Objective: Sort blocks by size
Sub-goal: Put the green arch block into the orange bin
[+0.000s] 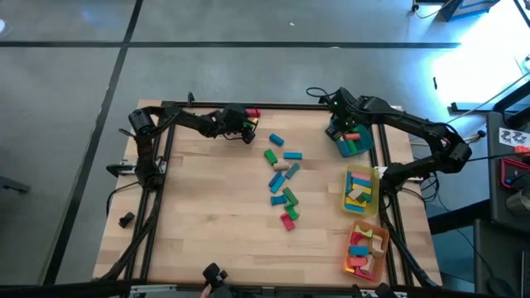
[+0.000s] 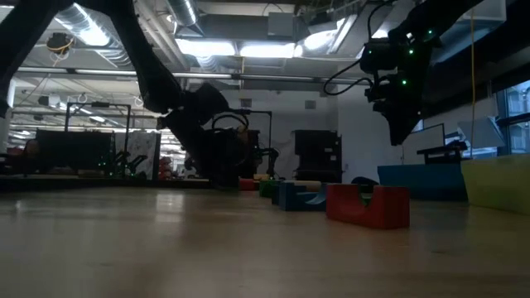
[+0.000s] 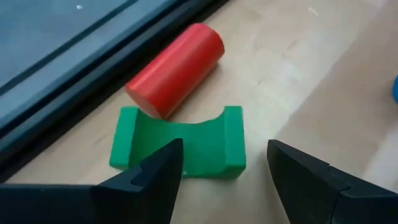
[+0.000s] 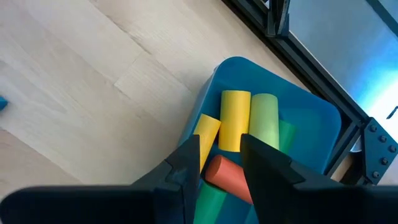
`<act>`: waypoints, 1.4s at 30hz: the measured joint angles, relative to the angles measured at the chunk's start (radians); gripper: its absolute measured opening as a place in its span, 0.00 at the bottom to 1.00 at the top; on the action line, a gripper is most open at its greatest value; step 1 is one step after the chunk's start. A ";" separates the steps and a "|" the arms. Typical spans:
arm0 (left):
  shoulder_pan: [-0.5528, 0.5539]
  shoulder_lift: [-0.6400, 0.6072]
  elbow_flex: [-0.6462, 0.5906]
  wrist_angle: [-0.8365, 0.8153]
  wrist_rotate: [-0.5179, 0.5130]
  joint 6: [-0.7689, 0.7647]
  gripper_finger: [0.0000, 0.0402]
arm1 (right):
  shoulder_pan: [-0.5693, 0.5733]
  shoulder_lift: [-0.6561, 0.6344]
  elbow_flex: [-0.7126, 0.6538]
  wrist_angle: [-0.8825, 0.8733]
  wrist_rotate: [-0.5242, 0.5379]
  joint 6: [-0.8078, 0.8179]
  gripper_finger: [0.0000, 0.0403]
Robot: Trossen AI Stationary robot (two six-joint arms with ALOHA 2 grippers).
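Left end effector [image 3: 224, 165] over two blocks [image 3: 180, 102].

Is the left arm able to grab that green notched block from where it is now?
Probably yes, with a small shift. The left gripper hangs open right over the green block, one finger over its middle, the other past one end. The red cylinder leans on the block's far edge, so it may get nudged.
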 joint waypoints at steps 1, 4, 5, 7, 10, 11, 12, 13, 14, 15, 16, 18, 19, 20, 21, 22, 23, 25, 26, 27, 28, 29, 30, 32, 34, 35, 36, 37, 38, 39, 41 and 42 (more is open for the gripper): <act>-0.001 0.005 0.000 0.014 -0.015 0.002 0.56 | 0.000 0.000 0.000 0.000 0.000 0.000 0.29; -0.005 0.006 0.000 0.034 -0.038 0.010 0.55 | 0.000 0.000 0.000 0.000 -0.005 0.000 0.29; -0.004 0.006 0.000 0.039 -0.040 0.011 0.53 | 0.000 0.000 0.000 0.000 -0.007 0.000 0.29; -0.004 0.006 0.000 0.035 -0.040 0.012 0.49 | 0.000 0.000 0.000 0.000 -0.007 0.000 0.29; -0.004 0.006 0.000 0.019 -0.041 0.013 0.40 | 0.000 0.000 0.000 0.000 -0.007 0.000 0.29; -0.004 0.006 0.000 0.015 -0.041 0.017 0.36 | 0.000 0.000 0.000 0.000 -0.007 0.000 0.29; -0.004 0.006 0.000 0.010 -0.042 0.025 0.33 | 0.000 0.000 0.000 0.000 -0.008 0.000 0.29; -0.004 0.006 0.000 0.009 -0.044 0.032 0.30 | 0.000 0.000 0.000 0.000 -0.007 0.000 0.29; -0.003 0.006 0.000 0.008 -0.045 0.042 0.26 | 0.000 0.000 0.000 0.000 -0.008 0.000 0.29; -0.004 0.006 0.000 0.008 -0.045 0.054 0.23 | 0.000 0.000 0.000 0.000 -0.008 0.000 0.29; -0.004 0.006 0.000 0.009 -0.047 0.058 0.20 | 0.000 0.000 0.000 0.000 -0.008 0.000 0.29; -0.004 0.005 0.000 0.015 -0.051 0.060 0.15 | 0.000 0.000 0.000 0.000 -0.008 0.000 0.29; -0.004 0.005 0.001 0.020 -0.051 0.060 0.12 | 0.000 0.000 0.000 0.000 -0.010 0.000 0.29; -0.004 0.005 0.002 0.026 -0.052 0.060 0.10 | 0.000 0.000 0.000 0.000 -0.014 0.000 0.29; -0.004 0.004 0.002 0.031 -0.051 0.060 0.09 | 0.000 0.000 0.000 0.000 -0.016 0.000 0.29; -0.004 0.004 0.002 0.035 -0.051 0.059 0.08 | 0.000 0.000 0.000 0.000 -0.020 0.000 0.29; -0.004 0.004 0.002 0.038 -0.051 0.056 0.07 | 0.000 0.000 0.000 0.000 -0.024 0.000 0.29; -0.004 0.004 0.002 0.038 -0.050 0.054 0.07 | 0.000 0.000 0.000 0.000 -0.024 0.000 0.29; -0.004 0.004 0.002 0.038 -0.050 0.054 0.07 | 0.000 0.000 0.000 0.000 -0.024 0.000 0.29; -0.004 0.004 0.002 0.038 -0.049 0.053 0.07 | 0.000 0.000 0.000 0.000 -0.024 0.000 0.29; -0.004 0.004 0.002 0.038 -0.048 0.052 0.07 | 0.000 0.000 0.000 0.000 -0.024 0.000 0.29; -0.004 0.004 0.002 0.038 -0.048 0.052 0.08 | 0.000 0.000 0.000 0.000 -0.024 0.000 0.29; -0.004 0.004 0.002 0.038 -0.047 0.052 0.08 | 0.000 0.000 0.000 0.000 -0.024 0.000 0.29; -0.004 0.004 0.002 0.038 -0.046 0.051 0.08 | 0.000 0.000 0.000 0.000 -0.024 0.000 0.29; -0.004 0.004 0.002 0.040 -0.045 0.049 0.07 | 0.000 0.000 0.000 0.000 -0.024 0.000 0.29; -0.005 0.004 0.004 0.037 -0.045 0.048 0.07 | 0.000 0.000 0.000 0.000 -0.024 0.000 0.29; -0.005 0.004 0.009 0.034 -0.043 0.044 0.07 | 0.000 0.000 0.000 0.000 -0.024 0.000 0.29; -0.004 0.004 0.015 0.032 -0.036 0.038 0.07 | 0.000 0.000 0.000 0.000 -0.024 0.000 0.29; -0.004 0.005 0.022 0.030 -0.025 0.033 0.07 | 0.000 0.000 0.000 0.000 -0.024 0.000 0.29; -0.004 0.006 0.030 0.027 -0.013 0.027 0.08 | 0.000 0.000 0.000 0.000 -0.024 0.000 0.29; -0.004 0.007 0.046 0.020 0.002 0.015 0.08 | 0.000 0.000 0.000 0.000 -0.024 0.000 0.29; -0.004 0.007 0.054 0.021 0.011 0.012 0.08 | 0.000 0.000 0.000 0.000 -0.024 0.000 0.29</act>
